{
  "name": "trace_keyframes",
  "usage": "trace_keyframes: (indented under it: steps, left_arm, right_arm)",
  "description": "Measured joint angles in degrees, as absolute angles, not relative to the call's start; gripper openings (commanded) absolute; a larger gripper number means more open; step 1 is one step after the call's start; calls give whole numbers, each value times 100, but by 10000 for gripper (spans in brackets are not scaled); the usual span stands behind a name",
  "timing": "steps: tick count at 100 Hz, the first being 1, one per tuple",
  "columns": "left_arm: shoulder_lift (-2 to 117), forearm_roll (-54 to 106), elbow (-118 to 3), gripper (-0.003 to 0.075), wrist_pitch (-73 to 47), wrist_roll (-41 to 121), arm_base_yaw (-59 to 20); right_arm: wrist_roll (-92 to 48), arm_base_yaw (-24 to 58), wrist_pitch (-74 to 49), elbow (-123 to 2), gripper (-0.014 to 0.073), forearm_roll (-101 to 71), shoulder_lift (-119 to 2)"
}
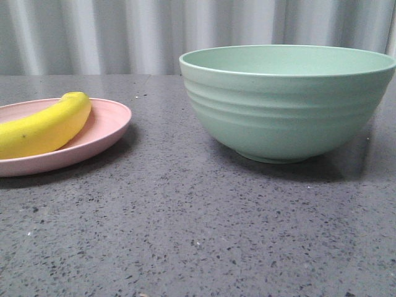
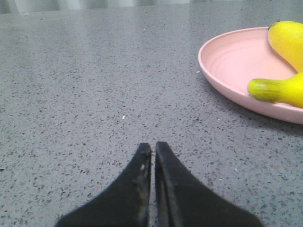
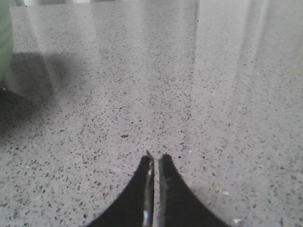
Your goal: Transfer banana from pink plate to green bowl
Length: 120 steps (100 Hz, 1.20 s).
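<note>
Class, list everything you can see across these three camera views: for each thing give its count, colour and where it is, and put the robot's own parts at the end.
banana: one, bright yellow, lying on the pink plate, left of the front view.
pink plate: one, pale pink, on the table at the left, partly cut off by the frame edge.
green bowl: one, pale mint green with ridged sides, upright on the table at the right, apart from the plate; nothing can be seen in it.
table: one, dark grey with speckles, under everything.
curtain: one, pale grey, pleated, behind the table.
left gripper: one, black, shut, over bare table near the plate.
right gripper: one, black, shut, over bare table.
</note>
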<state>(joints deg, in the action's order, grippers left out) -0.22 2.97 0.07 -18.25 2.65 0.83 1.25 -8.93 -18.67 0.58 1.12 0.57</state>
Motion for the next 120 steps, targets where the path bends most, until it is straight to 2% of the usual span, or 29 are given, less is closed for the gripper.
trace_keyframes:
  steps: [81,120]
  left_arm:
    - [-22,297,7,-20,-1825,265,83]
    - [-22,297,7,-20,-1416,265,83]
  right_arm:
    - [125,-893,-1867,58,-65,112,57]
    - [125,-893,-1805,58,-65,112,57]
